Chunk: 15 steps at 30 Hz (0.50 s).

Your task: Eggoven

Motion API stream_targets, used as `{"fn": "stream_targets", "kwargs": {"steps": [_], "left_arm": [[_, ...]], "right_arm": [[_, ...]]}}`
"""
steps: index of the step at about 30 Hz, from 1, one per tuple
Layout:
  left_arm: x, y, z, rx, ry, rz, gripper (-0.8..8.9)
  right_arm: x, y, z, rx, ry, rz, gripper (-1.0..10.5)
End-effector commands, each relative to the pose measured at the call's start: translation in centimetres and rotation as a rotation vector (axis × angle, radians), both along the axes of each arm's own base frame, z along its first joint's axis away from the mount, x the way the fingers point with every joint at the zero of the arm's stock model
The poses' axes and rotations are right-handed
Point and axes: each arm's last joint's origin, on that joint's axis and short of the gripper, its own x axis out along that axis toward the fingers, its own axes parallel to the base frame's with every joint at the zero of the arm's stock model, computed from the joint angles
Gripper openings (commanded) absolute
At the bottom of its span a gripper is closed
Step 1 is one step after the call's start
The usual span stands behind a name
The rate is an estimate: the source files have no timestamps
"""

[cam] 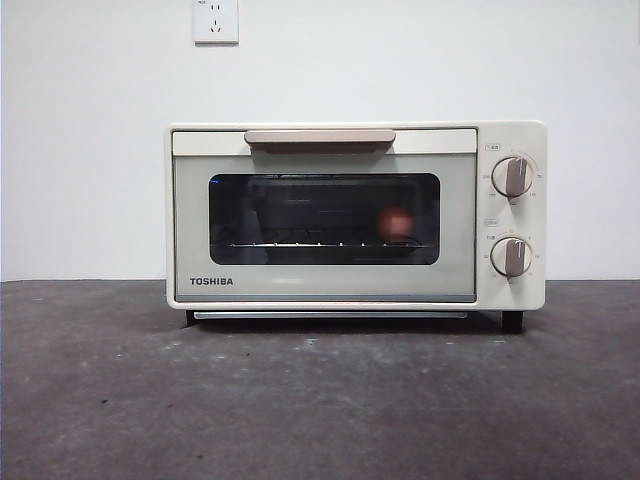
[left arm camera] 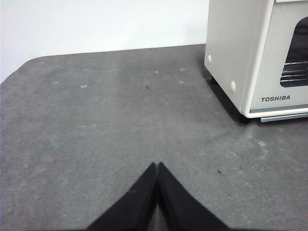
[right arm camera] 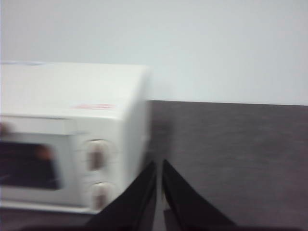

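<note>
White wall with a socket [cam: 215, 20] stood behind the dark grey table [cam: 320, 400]. To the left, the left claw [left arm camera: 157, 166] hung over bare table with its jaws pressed together, holding nothing. At centre sat the oven [cam: 355, 215], door closed, the egg [cam: 396, 224] inside on the rack, toward the right. Beside the oven's dial end, the right claw [right arm camera: 158, 163] was nearly closed and empty.

The right wrist picture is motion-blurred, smearing the cream boxy toaster oven [right arm camera: 72, 139], while the left wrist picture's edge cuts the oven off beyond its dark glass window [left arm camera: 297, 57].
</note>
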Motion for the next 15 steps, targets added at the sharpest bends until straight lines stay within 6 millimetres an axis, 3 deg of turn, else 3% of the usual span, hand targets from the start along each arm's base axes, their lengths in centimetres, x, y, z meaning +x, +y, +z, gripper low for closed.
{"fn": "stream_targets", "kwargs": {"steps": [1, 15], "left_arm": [[0.1, 0.0, -0.8, -0.007, 0.037, 0.001, 0.08], [0.1, 0.0, -0.8, -0.007, 0.037, 0.001, 0.07]], "right_arm": [[-0.4, -0.9, -1.0, -0.035, -0.062, -0.068, 0.0], [-1.4, -2.0, -9.5, -0.044, -0.104, -0.162, 0.0]]}}
